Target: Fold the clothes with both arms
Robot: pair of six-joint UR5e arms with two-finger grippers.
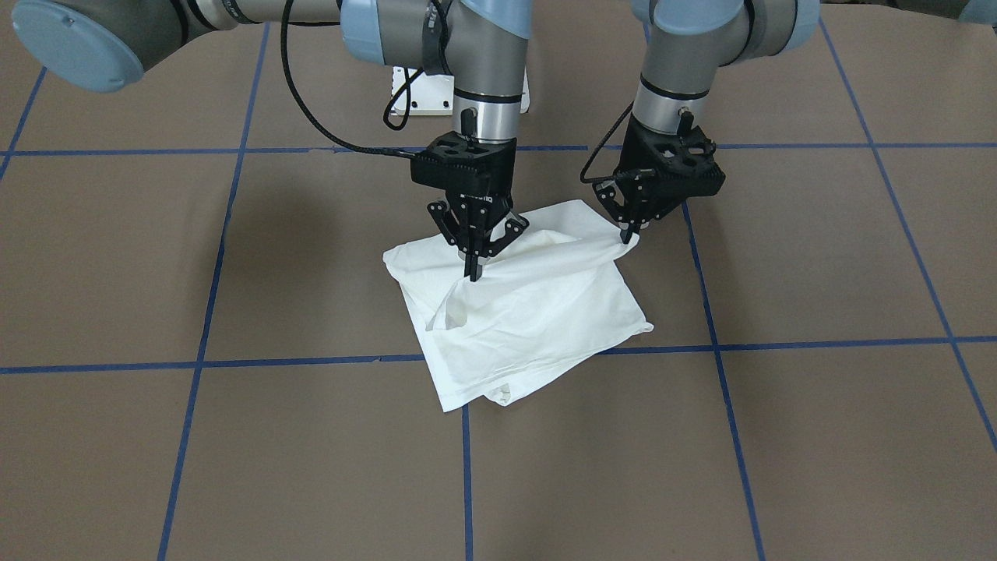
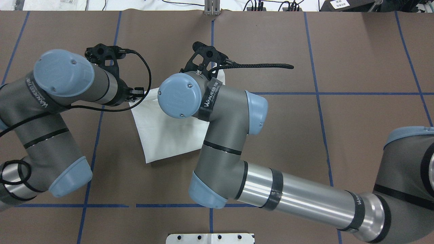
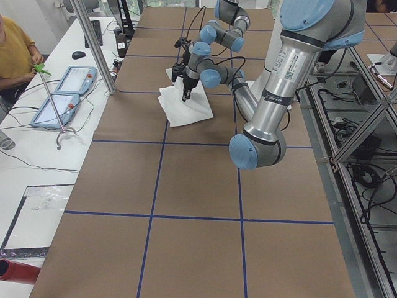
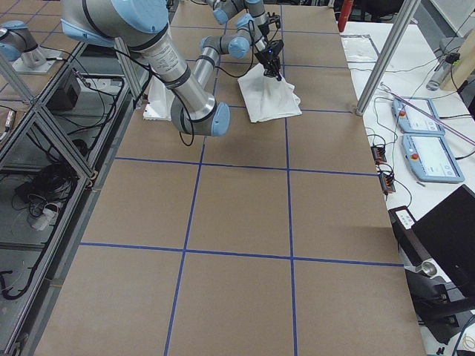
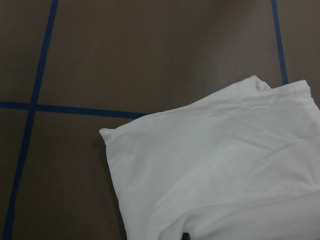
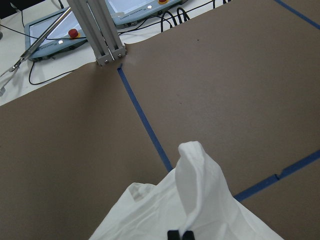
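The clothes, one white shirt (image 1: 530, 312), lie folded into a rough square on the brown table, also seen in the overhead view (image 2: 162, 135) between both arms. My right gripper (image 1: 473, 271) points down at a slant, shut on a pinch of cloth near the shirt's far edge and lifting it into a small peak (image 6: 197, 165). My left gripper (image 1: 629, 232) is shut on the shirt's far corner at its own side, with that corner drawn up slightly. The left wrist view shows the shirt's flat layers (image 5: 225, 165) and a near corner. Printed lettering shows on the arms.
Blue tape lines (image 1: 466, 467) divide the brown table cover into squares. A white pedestal base (image 1: 417, 97) sits behind the grippers. Past the table's far edge are an aluminium post (image 6: 97, 35), control pendants (image 3: 65, 93) and a seated person (image 3: 15, 56).
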